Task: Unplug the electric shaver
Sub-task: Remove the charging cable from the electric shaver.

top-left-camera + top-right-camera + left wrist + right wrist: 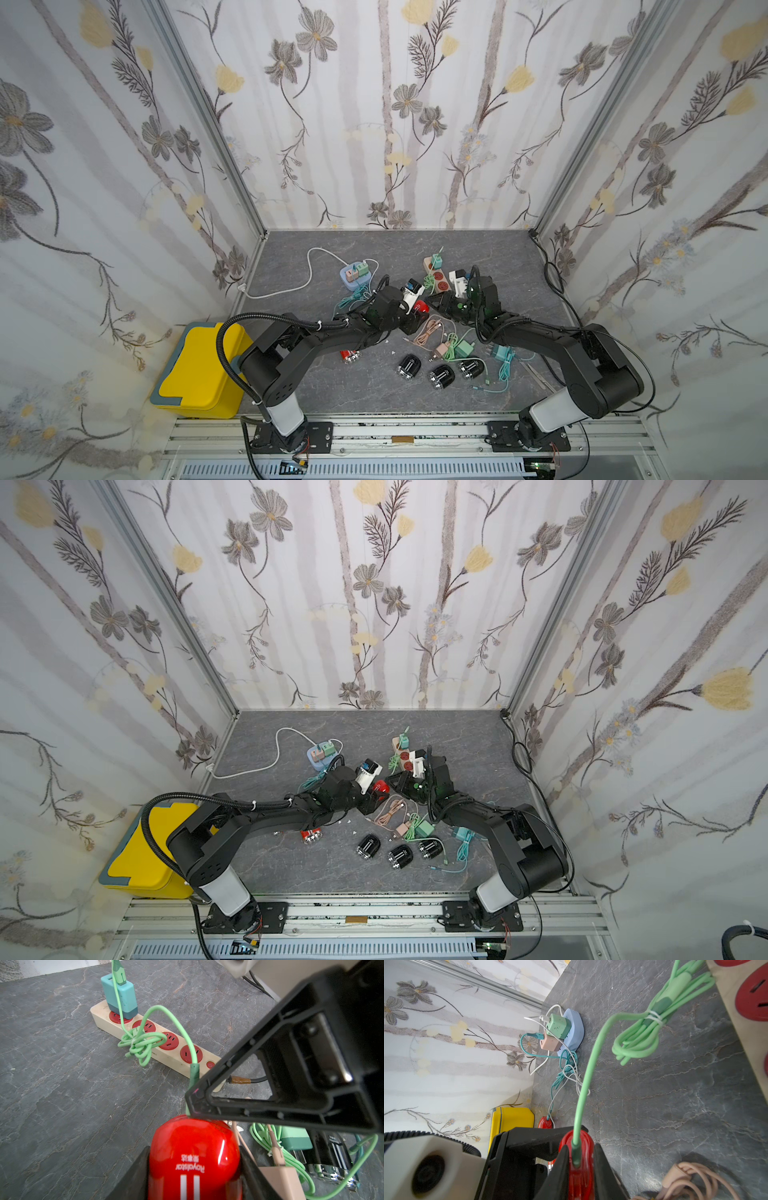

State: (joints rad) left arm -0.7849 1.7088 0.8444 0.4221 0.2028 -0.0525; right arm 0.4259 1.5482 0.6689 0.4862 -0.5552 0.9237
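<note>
A glossy red electric shaver [193, 1147] is held off the grey tabletop, and my left gripper [193, 1150] is shut on its body. It shows in both top views [419, 307] [381, 787]. A light green cable [589, 1076] runs from a teal charger [118, 995] on the beige power strip [104, 1020] down to a dark green plug [576, 1155] seated in the shaver's end. My right gripper [580, 1147] straddles that plug. One finger touches it and a narrow gap shows at the other, so the jaws are still open.
A blue socket hub [353, 276] with two chargers stands at the back left. A yellow box [203, 374] sits beside the left arm. Three black shavers [441, 376], another red shaver [350, 356], a pink cable [430, 328] and green chargers [459, 348] lie in front.
</note>
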